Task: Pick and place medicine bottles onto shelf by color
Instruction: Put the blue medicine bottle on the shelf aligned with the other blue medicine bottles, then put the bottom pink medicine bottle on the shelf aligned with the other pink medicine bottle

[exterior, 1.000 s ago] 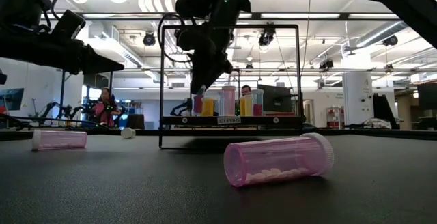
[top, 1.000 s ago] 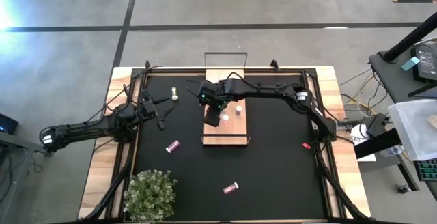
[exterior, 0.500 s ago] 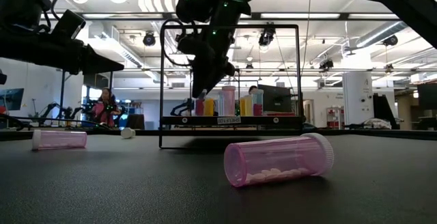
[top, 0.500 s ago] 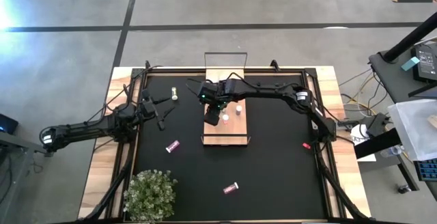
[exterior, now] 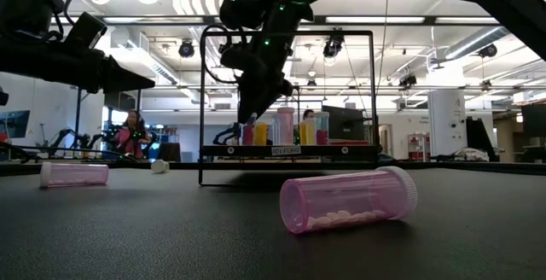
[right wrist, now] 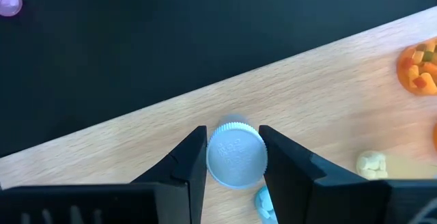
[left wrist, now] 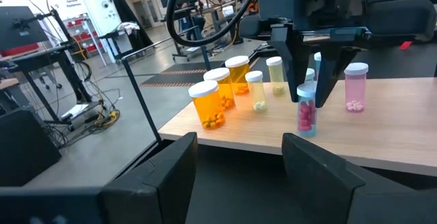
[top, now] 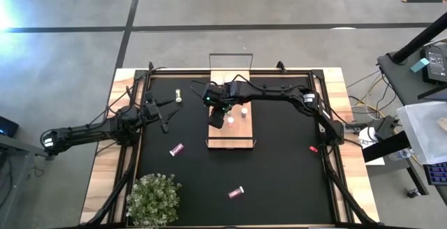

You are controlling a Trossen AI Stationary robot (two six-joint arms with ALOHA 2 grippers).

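Note:
My right gripper [top: 218, 120] hangs over the light-wood shelf [top: 241, 135], shut on a slim light-blue medicine bottle [left wrist: 306, 115]. Amber [left wrist: 212, 105], pale [left wrist: 258, 91] and a pink bottle [left wrist: 356, 87] stand upright on the board. Loose bottles lie on their sides on the black mat: two pink ones [top: 176, 149] [top: 236, 192] and a pale one [top: 179, 96]. My left gripper [top: 165, 114] waits open at the mat's left, level, facing the shelf, with nothing between its fingers. My right gripper pinches the light-blue bottle's white cap [right wrist: 218, 157] between its two fingers, one on each side. The fingers come from above, slanting down. The bottle is upright below them, its base at the shelf board [left wrist: 382, 136]; whether it rests there I cannot tell.
A potted plant [top: 154, 200] stands at the mat's near left corner. A small red bit [top: 313, 149] lies near the right edge. The shelf's black wire frame [top: 230, 56] rises at its far end. Open mat lies between the shelf and the near edge.

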